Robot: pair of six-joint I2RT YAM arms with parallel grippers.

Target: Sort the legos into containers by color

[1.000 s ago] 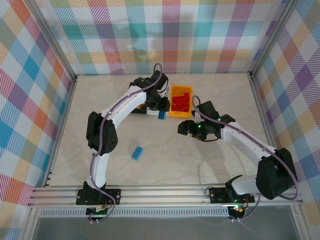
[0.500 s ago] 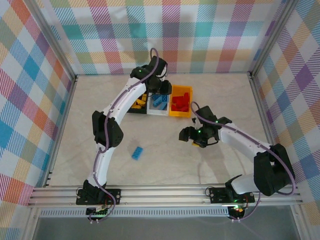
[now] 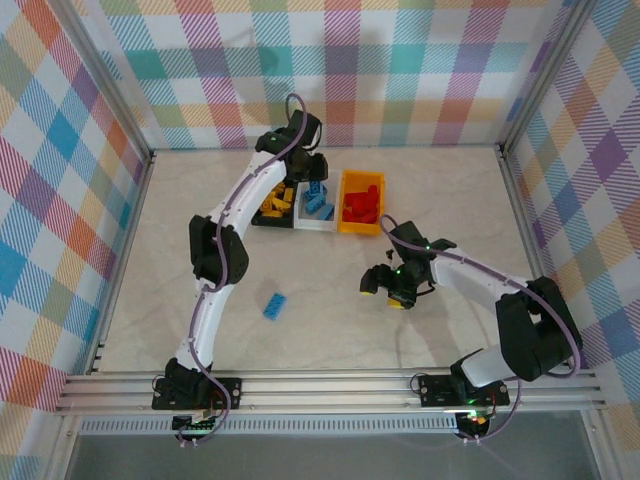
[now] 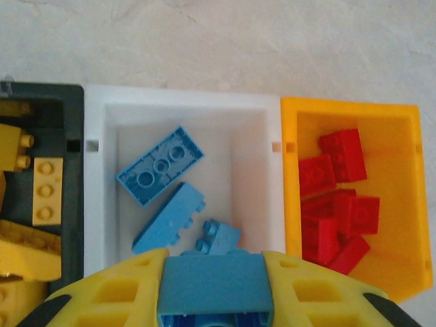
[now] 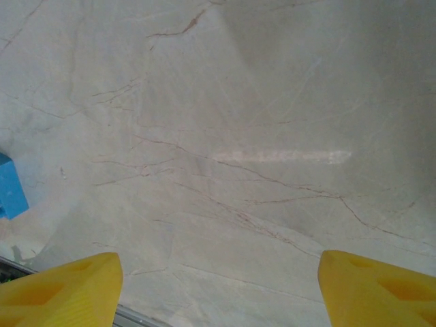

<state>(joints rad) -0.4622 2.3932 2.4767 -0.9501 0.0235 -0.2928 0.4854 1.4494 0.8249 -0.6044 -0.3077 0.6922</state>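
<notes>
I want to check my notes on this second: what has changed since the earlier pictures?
The left claw, still shut on a blue brick, moved away toward the back and is now above the white bin. The right claw, open, drew back toward the front. The loose blue brick and the white bin did not move.

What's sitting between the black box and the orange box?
A white bin holding loose blue bricks, side by side with the black bin and yellow-orange bin. The left wrist view shows it clearest.

Red legos (image 4: 337, 197), orange bin (image 4: 347, 105); blue legos (image 4: 160, 165), white bin (image 4: 177, 95); plaid walls (image 3: 350, 70) (pastel)
</notes>
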